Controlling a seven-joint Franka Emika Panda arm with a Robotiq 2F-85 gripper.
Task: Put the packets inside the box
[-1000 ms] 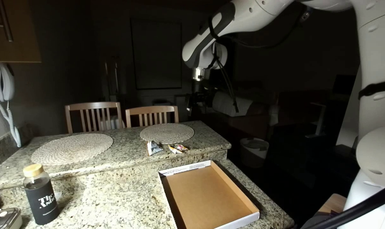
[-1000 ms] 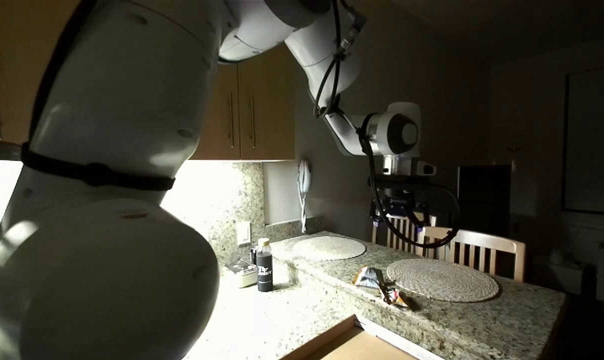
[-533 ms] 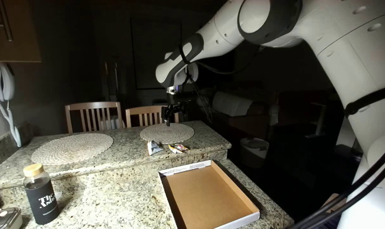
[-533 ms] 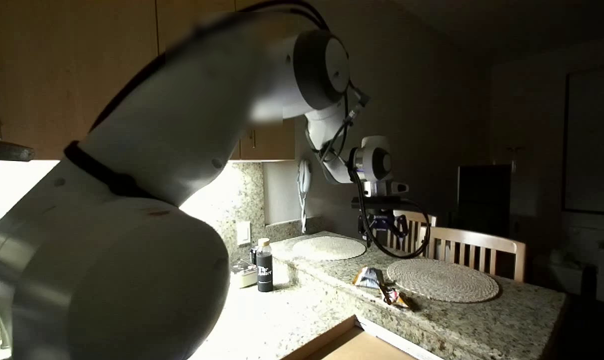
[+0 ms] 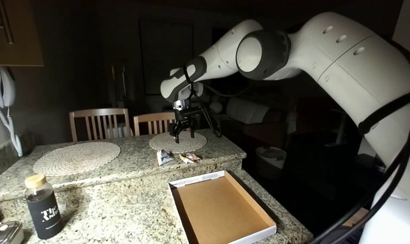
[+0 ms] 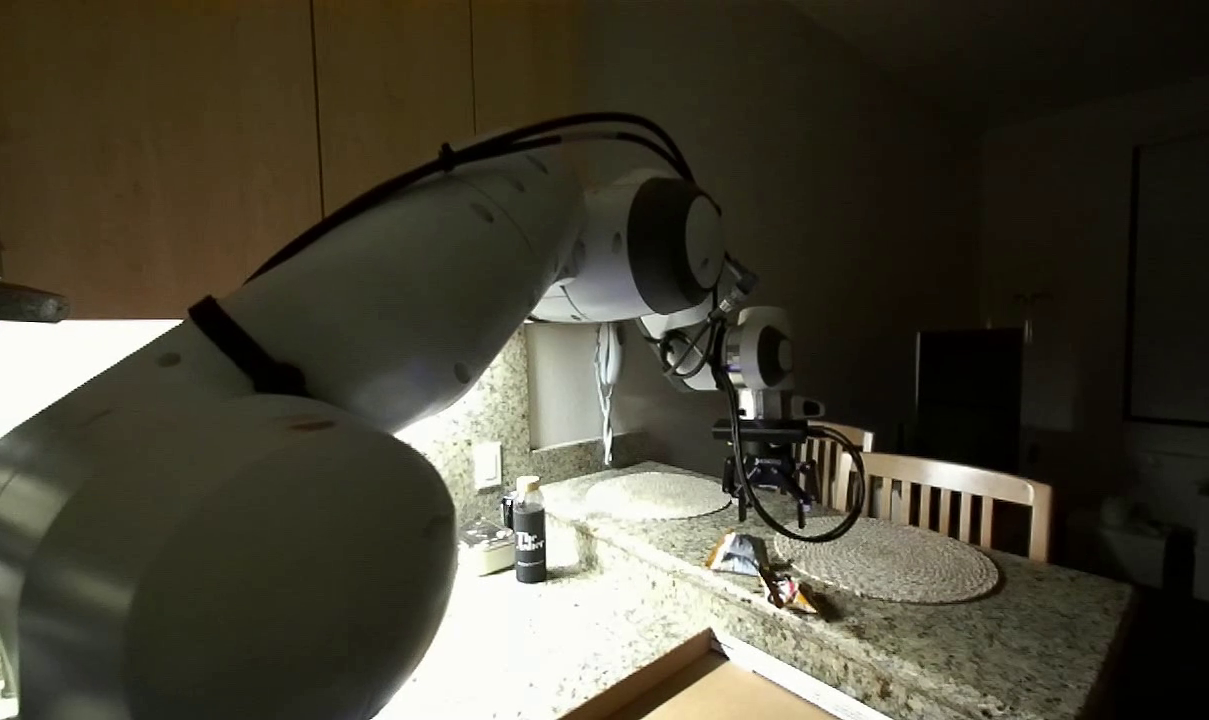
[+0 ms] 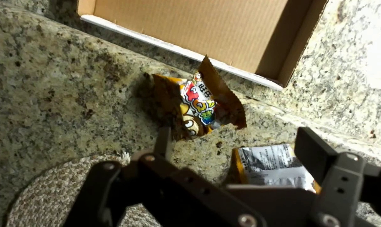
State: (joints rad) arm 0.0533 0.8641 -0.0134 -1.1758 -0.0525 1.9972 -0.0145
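Just beyond the speckled counter (image 5: 134,154), chairs (image 5: 99,113) stand before a dark wall (image 5: 65,81).

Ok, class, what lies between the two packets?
Only bare counter lies between the silvery packet and the colourful packet; the wrist view shows this stretch plainly.

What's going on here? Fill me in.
A robot arm has its gripper hanging open above the raised counter, holding nothing. An orange packet and a silver-faced packet lie on that counter. The cardboard box sits on the lower counter with neither packet in it yet; presumably the arm is about to pick one up.
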